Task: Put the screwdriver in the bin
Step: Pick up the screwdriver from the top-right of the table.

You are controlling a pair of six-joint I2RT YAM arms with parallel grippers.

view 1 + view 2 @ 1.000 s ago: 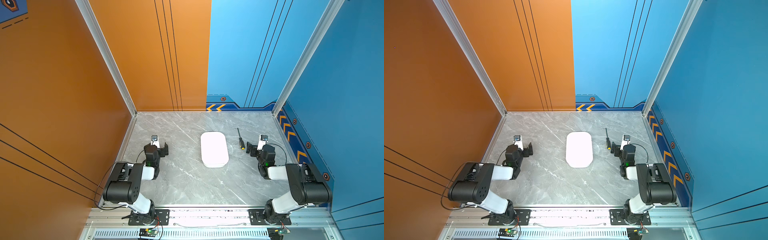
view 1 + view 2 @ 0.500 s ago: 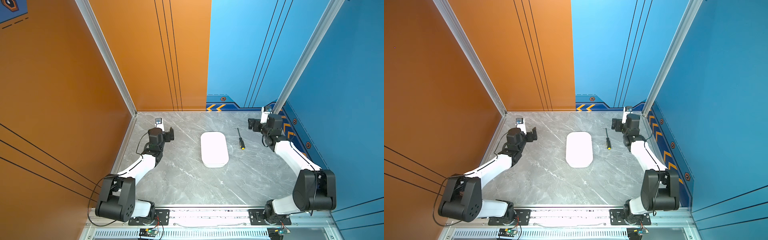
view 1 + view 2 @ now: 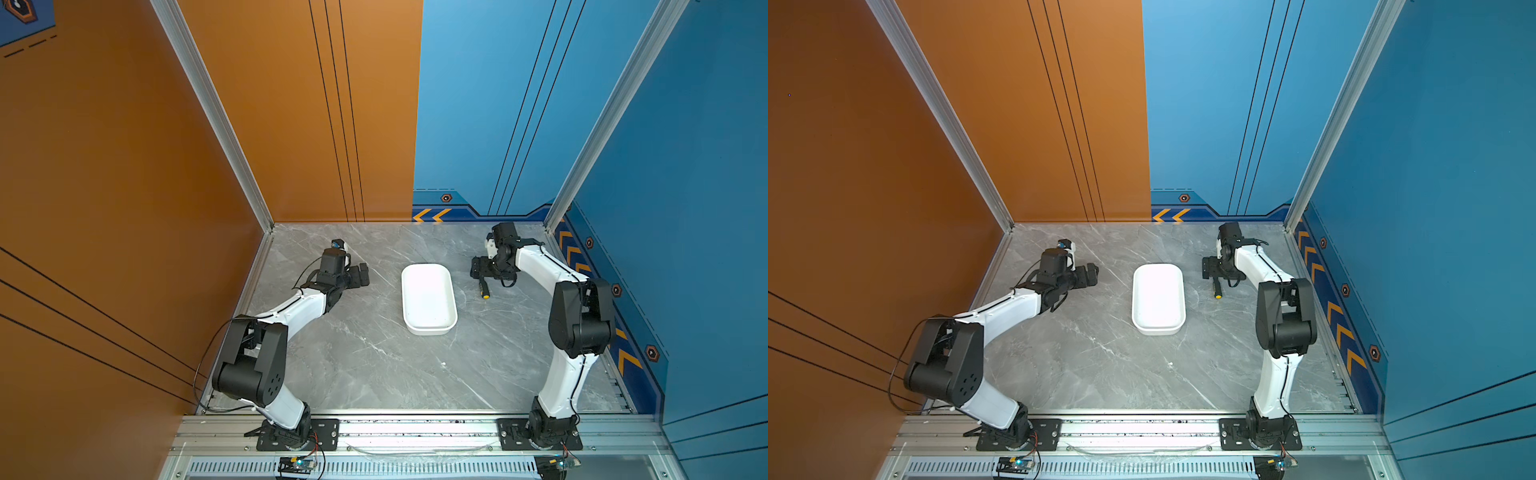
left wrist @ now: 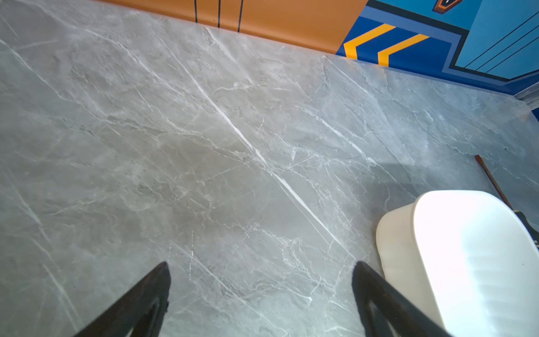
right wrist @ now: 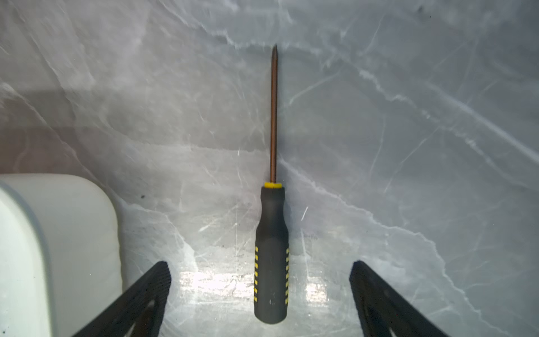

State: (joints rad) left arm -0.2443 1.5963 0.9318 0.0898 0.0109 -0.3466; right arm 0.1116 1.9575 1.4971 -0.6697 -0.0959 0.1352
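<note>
The screwdriver [image 5: 271, 248] lies flat on the marble, with a black handle, yellow marks and a thin dark shaft. In both top views only its handle end [image 3: 483, 288] [image 3: 1217, 289] shows, just right of the bin; my right gripper covers the shaft. My right gripper [image 5: 260, 267] [image 3: 481, 268] [image 3: 1209, 266] is open, its jaws on either side of the handle and apart from it. The white bin [image 3: 428, 299] [image 3: 1158, 297] [image 5: 43, 233] stands at mid-table with nothing in it. My left gripper [image 3: 359, 275] [image 3: 1090, 274] [image 4: 261, 268] is open over bare marble, left of the bin [image 4: 466, 262].
Orange and blue walls close the table at the back and on both sides, and the right arm's elbow [image 3: 582, 320] is near the right wall. The screwdriver's shaft [image 4: 493, 181] shows beyond the bin's far corner in the left wrist view.
Both arms have unfolded and reached away from the front rail. The right gripper went to the back right corner, then came left over the screwdriver. The screwdriver and bin have not moved.
</note>
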